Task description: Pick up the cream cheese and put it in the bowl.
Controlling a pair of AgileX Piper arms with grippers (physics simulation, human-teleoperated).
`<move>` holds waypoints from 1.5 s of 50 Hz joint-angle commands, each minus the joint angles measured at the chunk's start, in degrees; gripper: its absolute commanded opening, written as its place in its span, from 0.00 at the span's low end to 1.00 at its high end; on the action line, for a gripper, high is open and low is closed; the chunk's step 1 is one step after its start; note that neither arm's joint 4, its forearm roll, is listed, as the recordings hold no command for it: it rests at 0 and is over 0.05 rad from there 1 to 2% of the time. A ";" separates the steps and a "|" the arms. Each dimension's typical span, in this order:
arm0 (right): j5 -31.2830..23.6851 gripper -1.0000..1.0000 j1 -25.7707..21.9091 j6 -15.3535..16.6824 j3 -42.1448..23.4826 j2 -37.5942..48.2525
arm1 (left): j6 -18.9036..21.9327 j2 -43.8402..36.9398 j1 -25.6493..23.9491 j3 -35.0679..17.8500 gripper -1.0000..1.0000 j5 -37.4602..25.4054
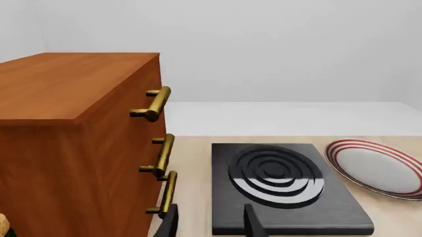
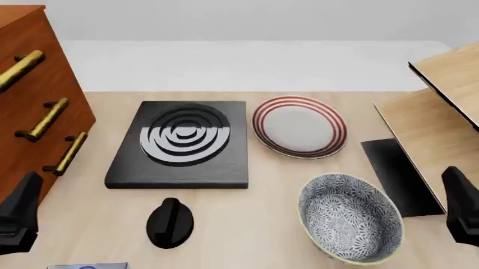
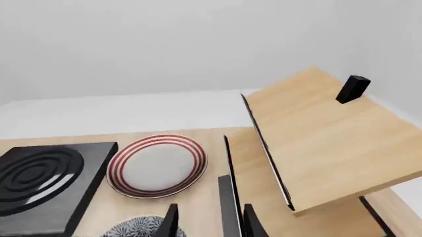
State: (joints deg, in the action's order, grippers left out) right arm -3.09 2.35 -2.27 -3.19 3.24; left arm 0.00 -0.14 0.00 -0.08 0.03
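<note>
At far left stands the wooden cabinet [image 2: 33, 95] with brass handles, and before it the left gripper [image 2: 19, 216], its fingers apart with nothing between them. The cream cheese [image 2: 88, 265] (only a sliver shows) lies on the table's [image 2: 247, 224] near edge, beside a black knob [image 2: 170, 222]. Then come the stove plate [image 2: 182, 144], the red-ringed plate [image 2: 299, 126] and, nearer, the bowl [image 2: 350, 225]. The right gripper [image 2: 464, 216] hangs by the wooden shelf [image 2: 441, 112], fingers apart, holding nothing.
</note>
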 commanded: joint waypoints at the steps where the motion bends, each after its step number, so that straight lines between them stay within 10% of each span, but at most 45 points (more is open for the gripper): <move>1: 2.71 1.00 -2.99 2.88 2.55 -3.19 | 0.00 -0.29 0.00 -0.17 1.00 0.07; 14: 1.66 1.00 -7.36 7.65 0.93 -2.86 | 0.00 -0.29 0.00 -0.17 1.00 0.07; 15: -2.01 1.00 -23.81 13.00 -4.50 2.76 | 0.00 -0.29 0.00 -0.17 1.00 0.07; 22: -1.50 1.00 -32.68 16.39 -7.90 10.96 | 0.00 -0.29 0.00 -0.17 1.00 0.07; 52: 11.70 1.00 -60.36 17.63 -21.30 54.10 | 0.00 -0.29 0.00 -0.17 1.00 0.07; 75: 17.97 1.00 -69.52 16.75 -30.29 76.32 | 0.00 -0.29 0.00 -0.17 1.00 0.07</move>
State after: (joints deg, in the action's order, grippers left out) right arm 12.30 -63.11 14.93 -29.66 70.73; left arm 0.00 -0.43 0.00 -0.25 0.11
